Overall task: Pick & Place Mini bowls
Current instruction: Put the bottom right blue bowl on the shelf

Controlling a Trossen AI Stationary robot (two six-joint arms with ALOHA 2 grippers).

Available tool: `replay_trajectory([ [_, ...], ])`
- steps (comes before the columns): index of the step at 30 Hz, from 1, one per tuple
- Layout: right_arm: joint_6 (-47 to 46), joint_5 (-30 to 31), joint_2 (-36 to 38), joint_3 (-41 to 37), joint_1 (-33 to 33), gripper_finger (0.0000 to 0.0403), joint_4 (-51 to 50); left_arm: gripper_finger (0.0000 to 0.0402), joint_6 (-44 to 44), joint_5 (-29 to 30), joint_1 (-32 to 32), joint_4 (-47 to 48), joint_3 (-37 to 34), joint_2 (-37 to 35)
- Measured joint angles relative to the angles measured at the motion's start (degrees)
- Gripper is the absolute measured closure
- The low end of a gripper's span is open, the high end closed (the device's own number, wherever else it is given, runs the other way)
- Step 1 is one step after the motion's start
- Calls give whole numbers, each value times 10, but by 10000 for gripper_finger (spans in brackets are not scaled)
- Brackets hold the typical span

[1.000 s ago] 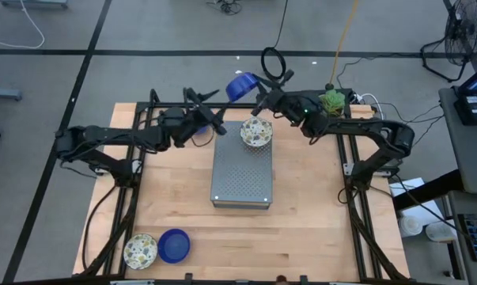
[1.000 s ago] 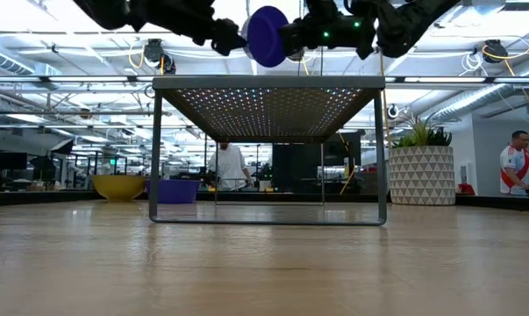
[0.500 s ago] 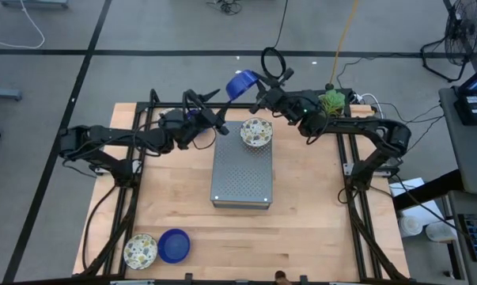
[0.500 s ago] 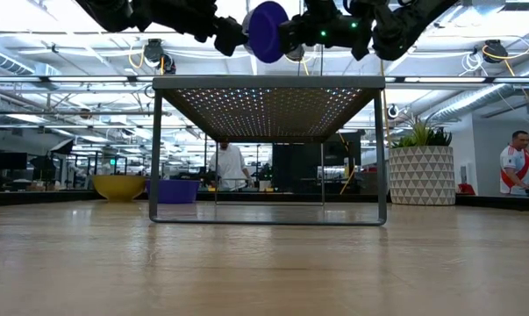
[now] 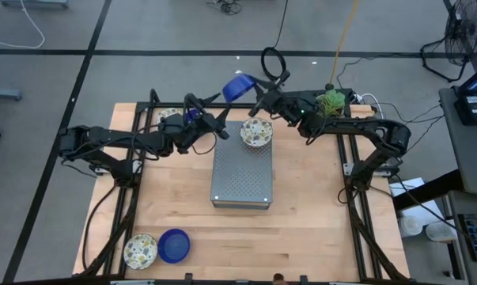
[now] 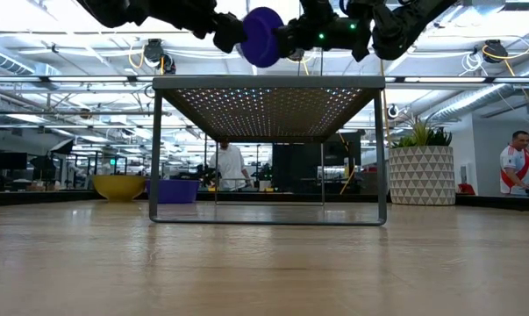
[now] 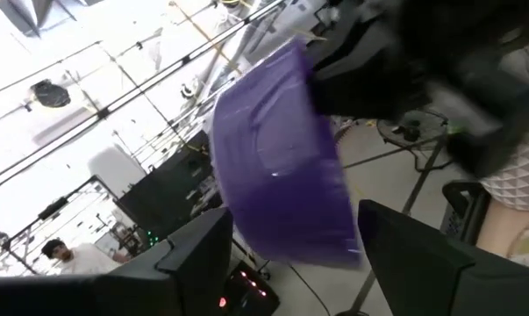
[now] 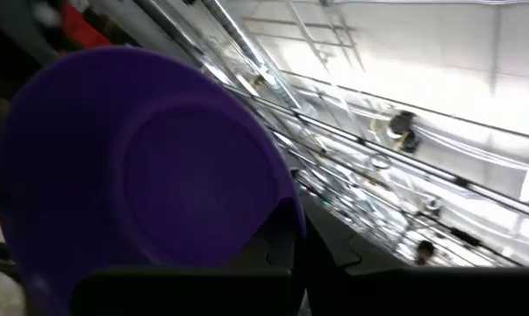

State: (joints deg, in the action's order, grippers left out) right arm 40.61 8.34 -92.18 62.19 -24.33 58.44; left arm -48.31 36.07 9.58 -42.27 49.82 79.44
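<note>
A glossy blue mini bowl [image 5: 236, 85] hangs tilted in the air beyond the far edge of the perforated metal stand [image 5: 241, 178]. My right gripper [image 5: 255, 96] is shut on it. My left gripper [image 5: 221, 115] is open just left of the bowl, and in its wrist view the bowl [image 7: 282, 193] shows between and beyond its fingers, apart from them. A cream speckled bowl [image 5: 255, 133] sits on the stand's far end. A cream bowl [image 5: 140, 250] and a blue one [image 5: 174, 245] rest at the near-left corner. Another cream bowl [image 5: 171, 115] lies at the far left. My right gripper pinches the blue bowl by its rim [image 8: 286, 219], on the side facing the table's right. The fingers come roughly level from the right. The bowl is lifted clear, high above the stand [image 6: 262, 37], and tipped on edge.
A white patterned pot with a green plant [image 5: 331, 100] stands at the far right, close to my right arm. The metal stand fills the table's middle, with bare wood [image 5: 317, 229] around it. People show in the room beyond [image 6: 229, 162].
My left gripper has shifted only slightly, uncovering the cream bowl at the far left. The blue bowl, held in my right gripper, has shifted slightly toward the left gripper.
</note>
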Motion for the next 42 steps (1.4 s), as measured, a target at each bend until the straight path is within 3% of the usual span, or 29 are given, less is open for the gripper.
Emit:
replay_trajectory([
  [9, -4, -7, 0, 0, 24, 403, -14, 151, 33, -2, 21, 2, 0, 0],
  [14, -5, -3, 0, 0, 26, 403, -17, 167, 33, 27, 22, 2, 0, 0],
  [17, -5, -3, 0, 0, 26, 403, -18, 208, 25, 50, 20, 1, 0, 1],
  [25, -31, 18, 0, 0, 27, 396, -37, 372, 28, 122, 7, -27, 1, 0],
  [29, -73, 23, 0, 0, 28, 354, -82, 387, 23, 150, 5, -32, 2, 0],
  [35, -83, 24, 0, 0, 46, 242, -168, 396, -4, 186, 2, -27, 1, 0],
  [42, -65, 83, 20, 0, 76, 153, -234, 396, -51, 250, -12, -26, 0, -33],
])
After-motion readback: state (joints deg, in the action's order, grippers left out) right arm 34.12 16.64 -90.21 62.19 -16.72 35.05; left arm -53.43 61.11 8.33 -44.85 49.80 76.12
